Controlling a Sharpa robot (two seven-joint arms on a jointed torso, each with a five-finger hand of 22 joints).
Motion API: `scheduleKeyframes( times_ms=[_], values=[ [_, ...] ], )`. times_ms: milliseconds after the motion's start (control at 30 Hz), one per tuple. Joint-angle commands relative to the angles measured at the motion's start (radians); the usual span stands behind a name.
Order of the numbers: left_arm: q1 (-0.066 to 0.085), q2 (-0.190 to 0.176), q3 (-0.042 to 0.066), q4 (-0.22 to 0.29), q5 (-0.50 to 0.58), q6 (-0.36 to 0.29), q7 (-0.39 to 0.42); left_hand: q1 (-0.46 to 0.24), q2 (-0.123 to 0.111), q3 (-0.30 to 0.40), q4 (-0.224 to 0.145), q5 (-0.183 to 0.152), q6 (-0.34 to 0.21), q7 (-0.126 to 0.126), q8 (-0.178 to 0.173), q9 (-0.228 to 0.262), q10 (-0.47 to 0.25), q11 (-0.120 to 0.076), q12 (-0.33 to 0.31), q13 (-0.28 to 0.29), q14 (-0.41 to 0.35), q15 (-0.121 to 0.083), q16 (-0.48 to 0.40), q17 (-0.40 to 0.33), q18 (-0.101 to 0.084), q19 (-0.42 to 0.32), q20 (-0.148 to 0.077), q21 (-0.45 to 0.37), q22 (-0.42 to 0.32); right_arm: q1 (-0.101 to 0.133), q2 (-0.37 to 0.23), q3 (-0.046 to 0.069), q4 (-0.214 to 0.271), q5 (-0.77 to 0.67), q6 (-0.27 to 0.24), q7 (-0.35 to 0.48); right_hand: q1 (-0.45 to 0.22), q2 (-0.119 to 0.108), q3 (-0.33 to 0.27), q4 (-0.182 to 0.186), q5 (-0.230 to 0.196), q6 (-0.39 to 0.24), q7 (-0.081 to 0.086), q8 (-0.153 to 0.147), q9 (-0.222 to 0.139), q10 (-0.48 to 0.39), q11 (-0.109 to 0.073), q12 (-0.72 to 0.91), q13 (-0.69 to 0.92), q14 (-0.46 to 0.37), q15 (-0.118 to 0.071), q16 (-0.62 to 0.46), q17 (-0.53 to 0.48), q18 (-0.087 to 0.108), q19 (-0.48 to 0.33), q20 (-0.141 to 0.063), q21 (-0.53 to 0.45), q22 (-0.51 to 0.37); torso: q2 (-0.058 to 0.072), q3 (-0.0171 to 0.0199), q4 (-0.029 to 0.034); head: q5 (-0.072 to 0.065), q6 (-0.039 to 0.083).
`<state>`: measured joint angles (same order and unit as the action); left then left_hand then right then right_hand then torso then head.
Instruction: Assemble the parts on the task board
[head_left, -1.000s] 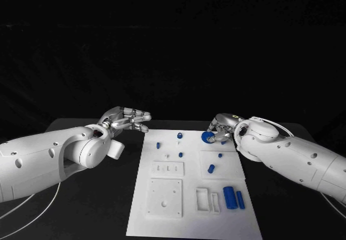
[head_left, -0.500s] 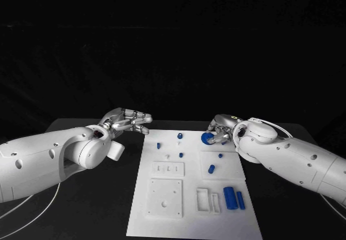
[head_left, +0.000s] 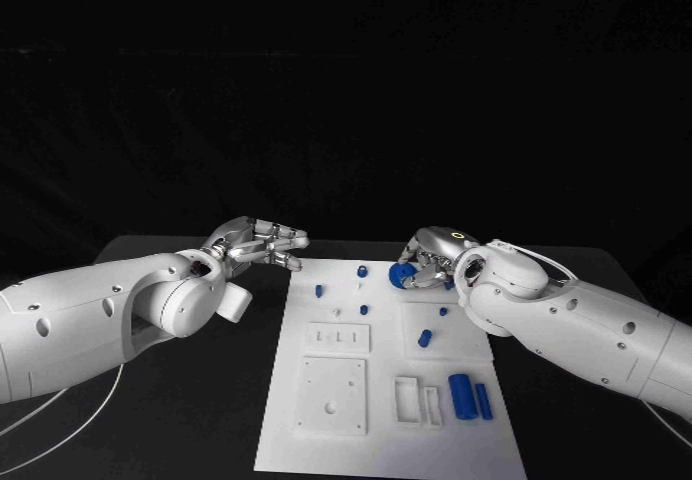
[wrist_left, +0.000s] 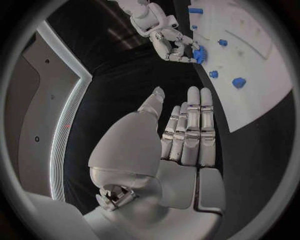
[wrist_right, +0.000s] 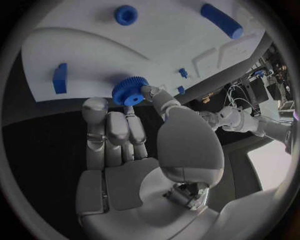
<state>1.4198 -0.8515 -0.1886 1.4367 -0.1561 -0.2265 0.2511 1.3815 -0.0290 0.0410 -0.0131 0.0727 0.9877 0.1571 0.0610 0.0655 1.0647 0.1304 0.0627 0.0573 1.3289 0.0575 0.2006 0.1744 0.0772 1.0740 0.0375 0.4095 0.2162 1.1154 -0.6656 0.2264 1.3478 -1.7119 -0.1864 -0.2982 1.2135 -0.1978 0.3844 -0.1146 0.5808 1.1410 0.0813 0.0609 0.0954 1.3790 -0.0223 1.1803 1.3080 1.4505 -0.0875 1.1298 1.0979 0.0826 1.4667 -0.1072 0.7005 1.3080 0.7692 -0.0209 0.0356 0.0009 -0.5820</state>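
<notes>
Blue gear (wrist_right: 130, 91) and blue parts (head_left: 462, 394) on a white task board (head_left: 332, 440); black tabletop (head_left: 173, 420); silver right robot hand (wrist_right: 119, 135).

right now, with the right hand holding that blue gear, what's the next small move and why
Probably carry the blue gear left across the task board, towards the upright blue part where it seats. The right hand pinches it over the board's far end, and the wrist view shows it just off the white surface. The likely seat is in plain view. The left hand holds nothing, off the board's edge.
</notes>
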Motion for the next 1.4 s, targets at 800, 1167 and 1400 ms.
scheduleKeyframes(
  times_ms=[800,1167,1400],
  values=[
    [0.002,0.005,0.001,0.003,-0.013,0.022,-0.004,0.005,-0.005,0.005,0.004,0.000,-0.005,0.000,0.002,0.000,-0.008,0.000,-0.003,0.002,-0.003,0.000,-0.003,-0.001,0.000,-0.005,0.004,0.006,-0.002,-0.003,0.111,-0.047,0.031,-0.174,-0.100,-0.034,-0.003,-0.007,0.019,0.008,-0.057,0.018,-0.009,0.002,0.009,0.001,-0.007,-0.003,0.032,0.002,-0.005,-0.006,-0.001,-0.003,0.052,-0.007,0.009,0.038,0.003,0.0025,0.0036,0.003,0.008],
    [0.002,0.007,0.000,0.001,-0.014,0.026,-0.007,0.004,-0.005,0.006,0.005,0.002,-0.003,-0.001,0.002,0.000,-0.009,0.001,-0.003,0.002,-0.004,0.000,-0.003,-0.001,0.000,-0.005,0.004,0.007,-0.002,-0.008,0.146,-0.053,0.001,-0.182,-0.080,-0.044,-0.005,-0.008,0.018,0.012,-0.060,0.014,-0.008,0.002,0.007,0.000,-0.006,-0.006,0.030,0.001,-0.004,-0.009,-0.003,-0.003,0.052,-0.006,0.005,0.038,0.003,0.0017,0.0042,0.004,0.006],
    [0.002,0.008,0.000,0.000,-0.015,0.027,-0.008,0.004,-0.005,0.006,0.005,0.002,-0.003,-0.001,0.002,0.000,-0.009,0.001,-0.003,0.002,-0.004,0.000,-0.003,-0.001,0.000,-0.005,0.004,0.007,-0.002,-0.008,0.160,-0.055,-0.011,-0.185,-0.072,-0.043,-0.003,-0.008,0.018,0.015,-0.062,0.014,-0.008,0.002,0.004,-0.001,-0.006,-0.008,0.028,0.001,-0.004,-0.011,-0.005,-0.003,0.052,-0.006,0.002,0.037,0.002,0.0018,0.0043,0.007,0.004]
  ],
)
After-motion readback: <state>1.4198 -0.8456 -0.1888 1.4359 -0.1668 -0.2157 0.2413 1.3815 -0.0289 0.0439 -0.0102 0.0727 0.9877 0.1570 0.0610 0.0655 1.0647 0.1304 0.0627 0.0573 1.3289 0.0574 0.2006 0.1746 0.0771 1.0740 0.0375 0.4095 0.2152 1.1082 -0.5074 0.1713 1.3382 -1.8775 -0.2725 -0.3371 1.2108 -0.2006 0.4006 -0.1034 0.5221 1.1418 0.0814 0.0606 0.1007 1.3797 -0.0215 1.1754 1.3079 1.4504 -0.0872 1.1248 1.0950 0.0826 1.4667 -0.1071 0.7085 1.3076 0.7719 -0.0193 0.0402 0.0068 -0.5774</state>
